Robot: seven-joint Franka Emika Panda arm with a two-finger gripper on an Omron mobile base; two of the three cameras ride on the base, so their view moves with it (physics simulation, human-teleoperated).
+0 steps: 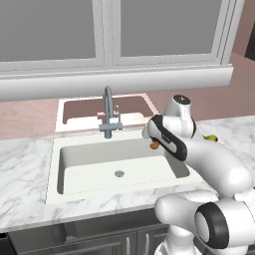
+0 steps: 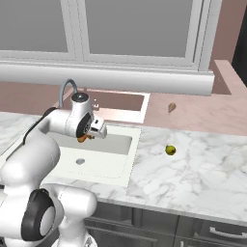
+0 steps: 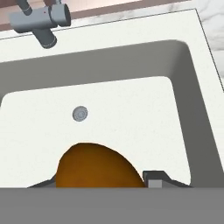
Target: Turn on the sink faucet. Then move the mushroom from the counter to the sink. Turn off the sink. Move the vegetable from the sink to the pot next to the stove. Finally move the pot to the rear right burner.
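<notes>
Jaws (image 3: 103, 183) pinch the orange-brown rounded mushroom (image 3: 98, 168), held above the white rectangular sink basin (image 1: 79, 172), right of its middle; in the left base view it peeks out orange just under the hand (image 1: 155, 145). Step in hand, as I read it: carry the mushroom out of the sink to the pot. To do it well: keep it raised until clear of the sink rim, stay off the right basin wall and the grey curved metal faucet (image 1: 108, 112) at the far rim, spread the jaws only when low over the pot so the rounded cap doesn't bounce or roll. I can't tell whether water is running; no stream is visible. A small yellow-green rounded vegetable (image 2: 170, 150) sits on the white marble bench (image 2: 193, 169) right of the sink. Brands, labels, writing: nothing readable anywhere.
</notes>
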